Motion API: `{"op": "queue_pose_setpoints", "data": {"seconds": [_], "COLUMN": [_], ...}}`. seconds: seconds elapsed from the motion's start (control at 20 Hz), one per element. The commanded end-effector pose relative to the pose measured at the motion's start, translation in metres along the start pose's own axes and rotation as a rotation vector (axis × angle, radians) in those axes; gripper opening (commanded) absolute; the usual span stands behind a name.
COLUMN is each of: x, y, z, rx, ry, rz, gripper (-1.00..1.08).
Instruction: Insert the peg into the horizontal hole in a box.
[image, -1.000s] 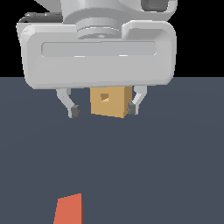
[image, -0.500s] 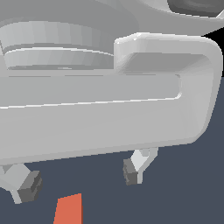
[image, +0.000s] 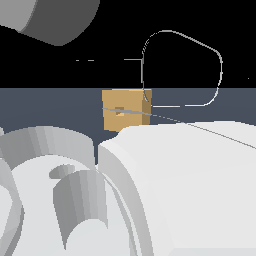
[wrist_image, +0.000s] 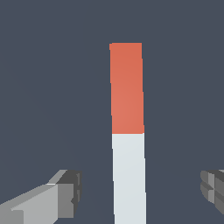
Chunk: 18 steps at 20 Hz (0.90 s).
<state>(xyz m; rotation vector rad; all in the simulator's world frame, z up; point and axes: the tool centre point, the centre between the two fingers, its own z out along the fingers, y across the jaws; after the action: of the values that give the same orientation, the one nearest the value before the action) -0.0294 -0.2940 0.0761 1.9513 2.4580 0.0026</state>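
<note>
In the wrist view the peg (wrist_image: 127, 131) lies flat on the dark floor, one half orange-red, the other pale grey-white. My gripper (wrist_image: 140, 192) is open above it, its fingers (wrist_image: 65, 192) spread wide on either side of the white half, not touching it. In the exterior view the tan box (image: 126, 109) stands on the floor in the middle distance, with its small square hole (image: 119, 111) in the face turned to the camera. The arm's grey-white body fills the lower part of that view and hides the peg and the gripper there.
The dark grey floor (wrist_image: 43, 87) surrounds the peg. The arm's links (image: 165, 190) block most of the exterior view; another grey link (image: 55, 20) shows at the upper part of the exterior view's left.
The arm has moved closer to the exterior camera and lower; the fingers and the peg's orange end, seen earlier, are now hidden behind the arm. The box shows again.
</note>
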Motion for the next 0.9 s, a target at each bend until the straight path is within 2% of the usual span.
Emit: {"op": "queue_pose_setpoints", "data": {"seconds": [0.0,0.3,0.6,0.85], "x": [-0.011,-0.024,-0.024,-0.024], "y": [-0.002,-0.003,-0.004,-0.004], "z": [0.005,0.01,0.013,0.033], "rx": [0.001,0.003,0.004,0.003], "ry": [0.001,0.002,0.002,0.002], "rz": [-0.014,-0.026,-0.024,-0.025], "gripper": [1.0,1.0,1.0,1.0]}}
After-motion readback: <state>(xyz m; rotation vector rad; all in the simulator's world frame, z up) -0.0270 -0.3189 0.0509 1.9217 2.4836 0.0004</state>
